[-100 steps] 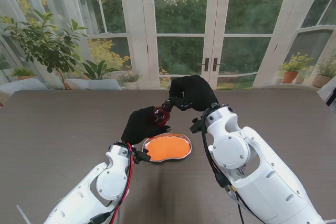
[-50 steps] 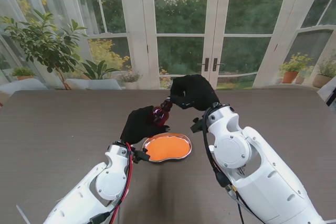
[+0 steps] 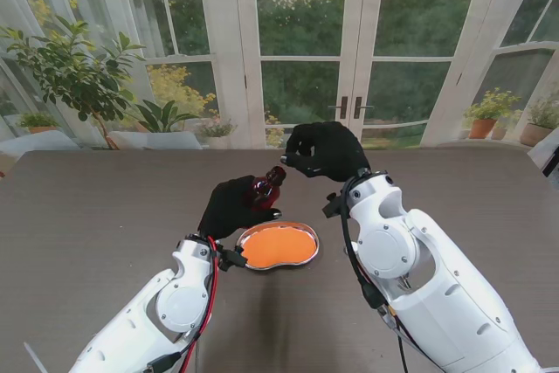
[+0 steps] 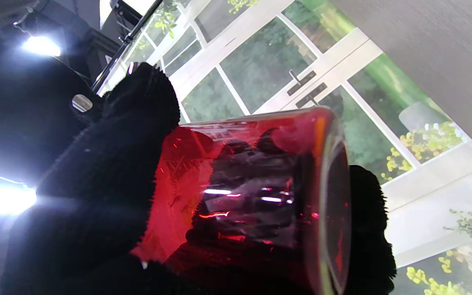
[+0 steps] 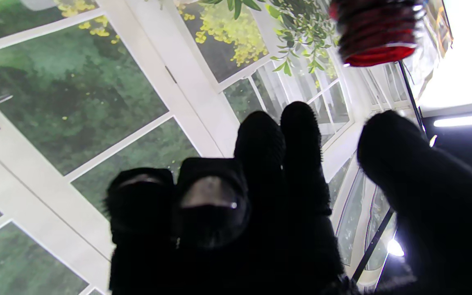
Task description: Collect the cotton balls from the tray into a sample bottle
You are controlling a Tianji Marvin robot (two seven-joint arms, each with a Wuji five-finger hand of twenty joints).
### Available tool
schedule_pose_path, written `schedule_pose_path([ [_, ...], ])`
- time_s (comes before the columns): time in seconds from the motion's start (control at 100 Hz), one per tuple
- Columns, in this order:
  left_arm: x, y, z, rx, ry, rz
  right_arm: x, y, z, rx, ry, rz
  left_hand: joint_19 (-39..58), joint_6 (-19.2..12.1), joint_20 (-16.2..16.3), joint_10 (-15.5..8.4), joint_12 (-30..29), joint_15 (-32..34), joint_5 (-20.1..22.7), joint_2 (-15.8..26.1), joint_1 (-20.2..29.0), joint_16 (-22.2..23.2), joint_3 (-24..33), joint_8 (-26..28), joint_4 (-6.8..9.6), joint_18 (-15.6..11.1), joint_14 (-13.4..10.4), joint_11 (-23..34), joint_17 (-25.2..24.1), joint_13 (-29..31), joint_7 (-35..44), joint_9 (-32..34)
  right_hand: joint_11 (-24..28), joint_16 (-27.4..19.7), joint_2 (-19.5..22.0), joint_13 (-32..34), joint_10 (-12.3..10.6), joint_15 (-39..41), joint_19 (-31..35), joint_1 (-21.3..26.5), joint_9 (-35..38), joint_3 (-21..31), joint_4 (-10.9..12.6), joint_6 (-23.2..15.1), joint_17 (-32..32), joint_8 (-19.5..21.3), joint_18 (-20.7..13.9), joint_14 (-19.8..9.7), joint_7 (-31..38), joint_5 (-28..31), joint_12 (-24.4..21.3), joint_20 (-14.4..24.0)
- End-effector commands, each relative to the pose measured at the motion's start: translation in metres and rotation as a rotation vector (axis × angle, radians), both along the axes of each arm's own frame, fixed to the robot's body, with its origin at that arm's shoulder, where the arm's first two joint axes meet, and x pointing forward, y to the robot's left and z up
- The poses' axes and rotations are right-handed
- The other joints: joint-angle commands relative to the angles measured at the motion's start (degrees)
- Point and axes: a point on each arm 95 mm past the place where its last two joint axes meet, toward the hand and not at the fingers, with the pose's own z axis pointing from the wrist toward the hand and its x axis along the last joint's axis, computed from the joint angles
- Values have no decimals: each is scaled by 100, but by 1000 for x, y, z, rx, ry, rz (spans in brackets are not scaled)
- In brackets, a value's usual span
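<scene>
Beyond my hands I see the brown table (image 3: 87,207), white glass doors (image 3: 301,50), a leafy plant (image 3: 74,67) far left, and what look like potted flowers (image 3: 489,111) far right.

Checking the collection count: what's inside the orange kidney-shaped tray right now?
The orange kidney-shaped tray shows only a bare orange floor; no cotton balls are visible. Its left end is in view beside the left hand, and that part is bare too.

This place looks like a sunroom or a garden room of a home. Behind the dark table (image 3: 79,216) there is a wall of white French doors (image 3: 349,50) and tall windows, with green trees outside. On the far left stands a leafy indoor plant (image 3: 74,72). On the far right, potted plants (image 3: 489,111) sit near the glass.
</scene>
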Motion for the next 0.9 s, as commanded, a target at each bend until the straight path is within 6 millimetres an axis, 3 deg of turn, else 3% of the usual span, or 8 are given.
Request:
schedule_pose_path([
  [0.0,-1,0,2,13,3,-17,4,-4,-1,-19,9,-15,-32,-1758,23,-889,-63,-35,1242,1016,949,84,2351,148,21,-248,-176,5,-167,74,998,377,-91,-112,166,177,130,-134,183,-197,-166,-60,263,41,-94,199,207,85,-209,-190,-84,122],
  [0.33,-4,5,2,42,3,-18,24,-29,-18,-218,14,-81,-41,-1723,26,-839,-58,-16,1209,1067,972,73,2285,150,36,-235,-159,6,-177,58,970,359,-188,-314,234,181,128,-707,34,-365,-632,-88,825,-62,-305,597,124,39,-717,-538,-225,125],
  [0.4,-4,6,2,50,3,-19,28,-34,-26,-272,13,-82,-42,-1716,27,-832,-56,-12,1201,1077,979,69,2267,150,39,-227,-149,7,-177,54,964,354,-134,-299,100,186,99,-760,30,-379,-696,-61,1027,-82,-293,991,64,16,-895,-576,-270,122],
  [0.89,-8,9,2,87,15,-29,40,-66,-81,-552,22,-81,-53,-1625,37,-759,-45,30,1137,1173,1030,24,2142,154,71,-186,-110,16,-203,22,924,311,283,-219,-1588,206,-128,-586,119,-467,-805,386,773,-153,-107,1087,-83,-300,-891,-837,-9,86],
])
